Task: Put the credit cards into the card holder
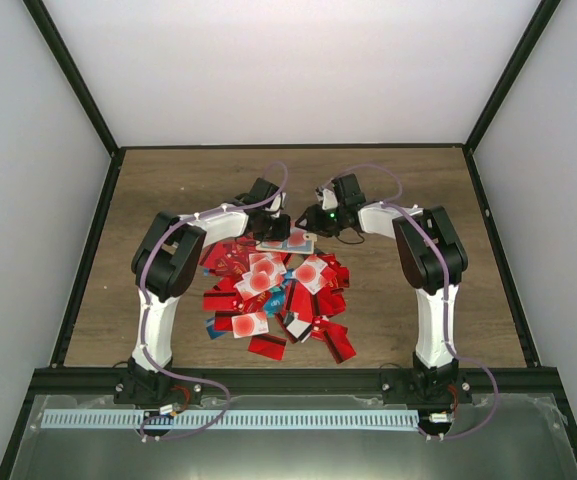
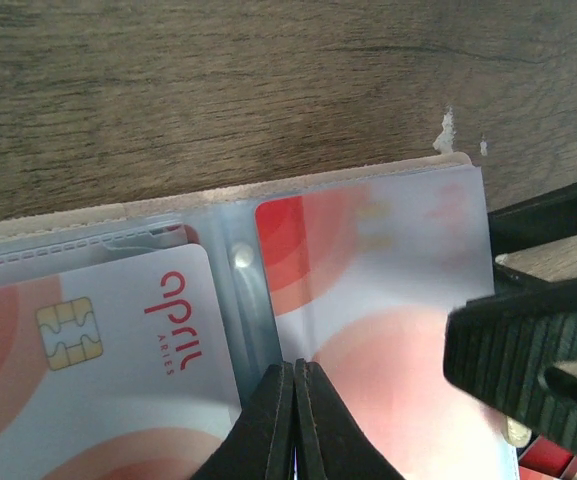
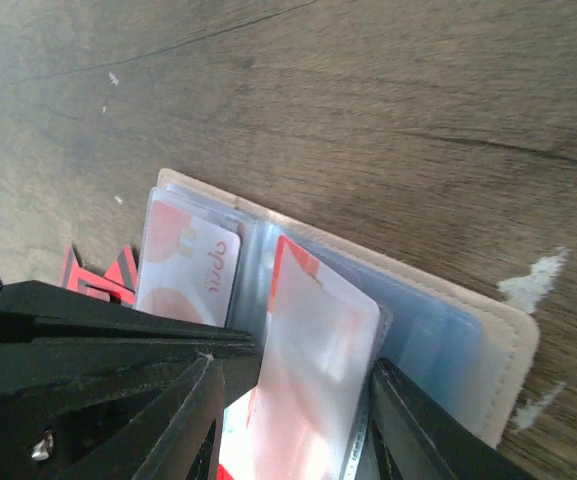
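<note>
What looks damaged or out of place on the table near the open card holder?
The brown wooden tabletop has white chipped spots beside a corner of the flat beige rectangular card holder, as if its surface flaked off.

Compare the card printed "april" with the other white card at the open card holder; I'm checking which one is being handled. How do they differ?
The april card shows crisp print and a gold chip; the second card looks hazy behind clear plastic. The april card lies outside the jaws of the right gripper; the second card sits between them. Both are white with red blots, on the card holder.
</note>
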Controlling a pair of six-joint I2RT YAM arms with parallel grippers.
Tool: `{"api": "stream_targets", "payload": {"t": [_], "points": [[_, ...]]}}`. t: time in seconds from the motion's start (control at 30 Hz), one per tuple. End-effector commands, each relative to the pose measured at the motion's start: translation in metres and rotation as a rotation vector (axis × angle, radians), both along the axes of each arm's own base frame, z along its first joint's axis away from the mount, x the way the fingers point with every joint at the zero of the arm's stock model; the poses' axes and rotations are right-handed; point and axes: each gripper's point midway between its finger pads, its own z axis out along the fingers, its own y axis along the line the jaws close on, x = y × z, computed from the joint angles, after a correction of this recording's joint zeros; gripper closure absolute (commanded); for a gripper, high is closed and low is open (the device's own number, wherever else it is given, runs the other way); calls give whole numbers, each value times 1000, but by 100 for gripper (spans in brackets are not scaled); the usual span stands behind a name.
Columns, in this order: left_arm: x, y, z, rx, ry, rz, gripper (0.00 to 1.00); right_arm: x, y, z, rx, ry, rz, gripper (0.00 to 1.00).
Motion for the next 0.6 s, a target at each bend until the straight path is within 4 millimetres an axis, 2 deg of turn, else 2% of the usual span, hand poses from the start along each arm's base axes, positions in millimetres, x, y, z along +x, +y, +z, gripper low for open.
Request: {"api": "stream_targets", "payload": {"t": [0.0,0.17,0.57], "points": [[-6,1,-18,22,35,-14,96,-7,11,18,78,-6,47,60],[-5,2,-15,27,27,-11,96,-8,13,29,94,-19,57,60],[1,7,2,36,-5,18,96,-16,17,38,81,-24,63,60]]}}
